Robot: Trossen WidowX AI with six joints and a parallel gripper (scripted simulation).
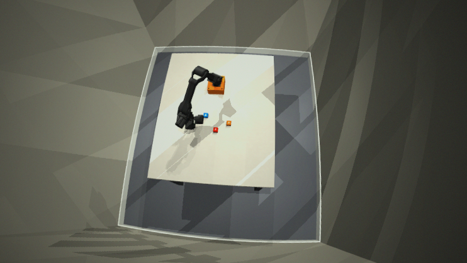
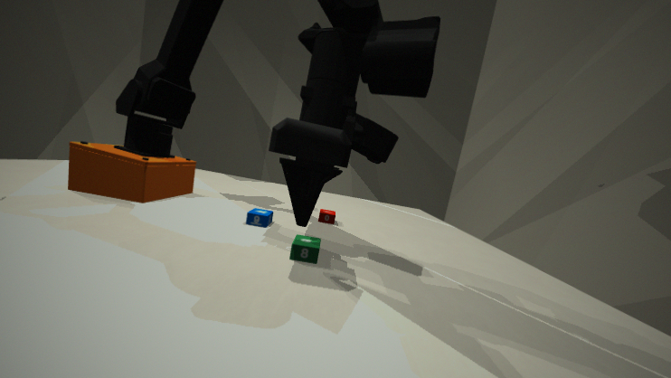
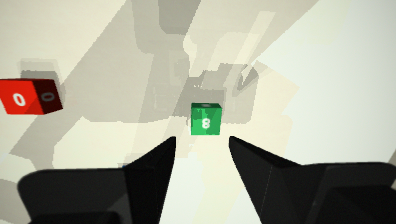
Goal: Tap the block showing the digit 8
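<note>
1. Green block, printed 8 on its side face, sits flat on the pale surface. In the wrist view it lies just beyond the two fingertips, roughly on the line of the gap between them.
2. End effector points down, tips low over the surface and just behind the green block in the exterior view. No contact visible; a strip of surface shows between tips and block.
3. Fingers roughly half apart. Nothing between them; only bare surface shows in the gap from the wrist view.
4. Red block, digit 0 in the wrist view, sits just beyond the tips in the exterior view, apart from the green one.
5. Blue block lies to the left of the tips in the exterior view; its digit is too small to read.
6. Orange block shows only in the top view, well apart from the end effector; digit unreadable.
7. Arm rises from an orange base box at the far side of the surface and bends over toward the blocks.
8. Green block is hidden under the wrist in the top view.
</note>
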